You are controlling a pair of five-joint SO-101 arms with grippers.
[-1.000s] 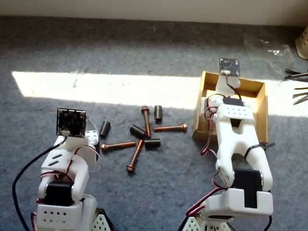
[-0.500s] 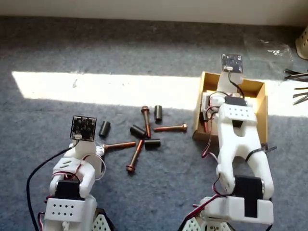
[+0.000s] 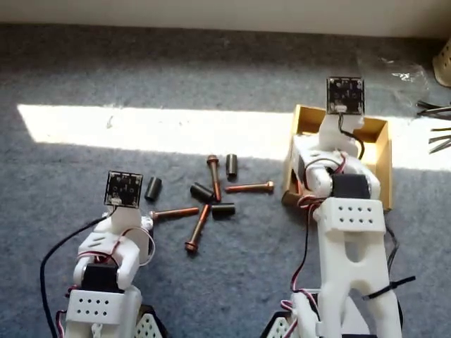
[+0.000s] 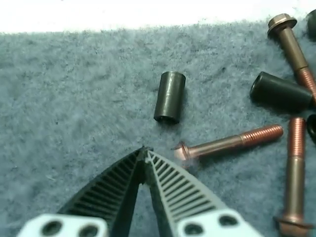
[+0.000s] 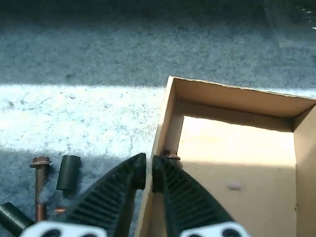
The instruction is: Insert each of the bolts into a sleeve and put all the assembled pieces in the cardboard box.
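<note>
Bolts (image 3: 213, 177) and sleeves (image 3: 153, 189) together on carpet (image 3: 211, 77), left of the cardboard box (image 3: 384, 151)

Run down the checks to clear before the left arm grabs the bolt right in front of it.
1. The left gripper is open for a grasp: not ok, it is shut tip to tip.
2. The bolt has a free head end: ok, the head lies just off the gripper tips, clear of other parts.
3. A sleeve is free for mating: ok, it lies apart from the bolt.
4. The right gripper is out of the way: ok, it is at the cardboard box.
5. The box has room: ok, its floor is mostly bare.
</note>
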